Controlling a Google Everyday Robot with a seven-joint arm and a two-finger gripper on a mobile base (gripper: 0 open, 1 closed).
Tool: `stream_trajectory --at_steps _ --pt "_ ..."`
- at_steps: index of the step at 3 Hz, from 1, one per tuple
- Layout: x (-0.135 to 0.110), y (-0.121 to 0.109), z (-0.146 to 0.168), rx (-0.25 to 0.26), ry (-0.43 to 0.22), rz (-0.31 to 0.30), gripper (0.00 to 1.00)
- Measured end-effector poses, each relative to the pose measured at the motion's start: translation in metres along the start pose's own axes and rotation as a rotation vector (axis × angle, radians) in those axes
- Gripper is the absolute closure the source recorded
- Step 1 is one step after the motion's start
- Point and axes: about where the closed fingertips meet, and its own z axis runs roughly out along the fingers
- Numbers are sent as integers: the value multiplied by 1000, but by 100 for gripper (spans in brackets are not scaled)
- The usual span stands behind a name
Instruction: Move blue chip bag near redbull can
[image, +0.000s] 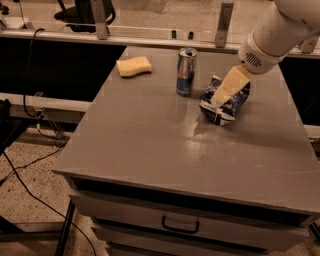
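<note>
The blue chip bag (236, 104), dark navy and crinkled with a white bottom edge, is at the table's back right, its lower edge at or just above the surface. My gripper (223, 97) reaches down from the upper right and is open at the bag, one cream finger (229, 86) lying across its front. The redbull can (186, 72), slim silver and blue, stands upright just left of the bag, a small gap between them.
A yellow sponge (134, 66) lies at the back left of the grey table (150, 145). A drawer with a handle (180, 226) is below the front edge. Cables (25, 170) trail on the floor at left. A rail runs behind the table.
</note>
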Motion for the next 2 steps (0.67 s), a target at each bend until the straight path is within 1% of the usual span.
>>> stream_trajectory --at_steps 1,2 --pt "0 -2 0 -30 -1 -15 0" --pt "28 -18 10 -112 24 -8 0"
